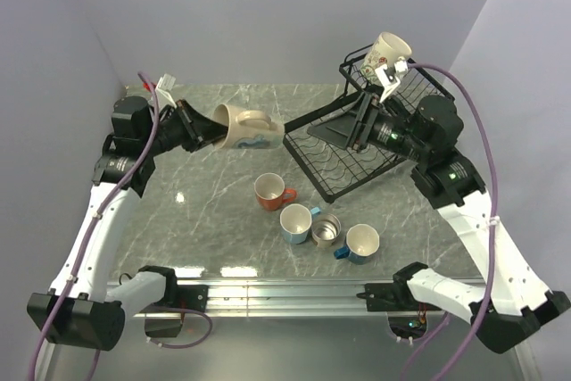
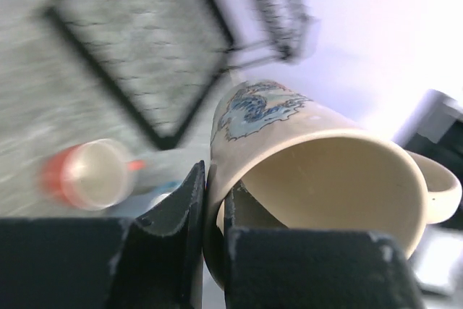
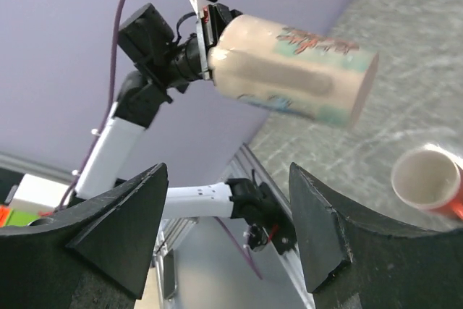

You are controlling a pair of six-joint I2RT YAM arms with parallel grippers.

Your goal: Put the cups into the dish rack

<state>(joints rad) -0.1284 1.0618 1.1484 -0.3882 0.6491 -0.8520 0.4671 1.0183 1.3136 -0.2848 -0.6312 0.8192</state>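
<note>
My left gripper [image 1: 203, 124] is shut on the rim of the blue-patterned cream mug [image 1: 246, 128] and holds it on its side in the air, left of the black dish rack [image 1: 332, 188]. In the left wrist view one finger is inside the mug [image 2: 318, 171] and one is outside, with the gripper [image 2: 213, 208] pinching the wall. My right gripper [image 1: 351, 131] is open and empty over the rack's lower tray; in its wrist view [image 3: 228, 229] it faces the held mug [image 3: 289, 81]. Another cream mug [image 1: 390, 49] sits in the upper basket. An orange mug [image 1: 270, 191], a blue mug [image 1: 295, 222], a steel cup [image 1: 326, 229] and a second blue mug [image 1: 361, 242] stand on the table.
The marble table [image 1: 205, 211] has walls close at the left, the back and the right. The rack stands at the back right, its upper basket [image 1: 357, 73] against the far corner. The four loose cups cluster in front of the rack's near corner.
</note>
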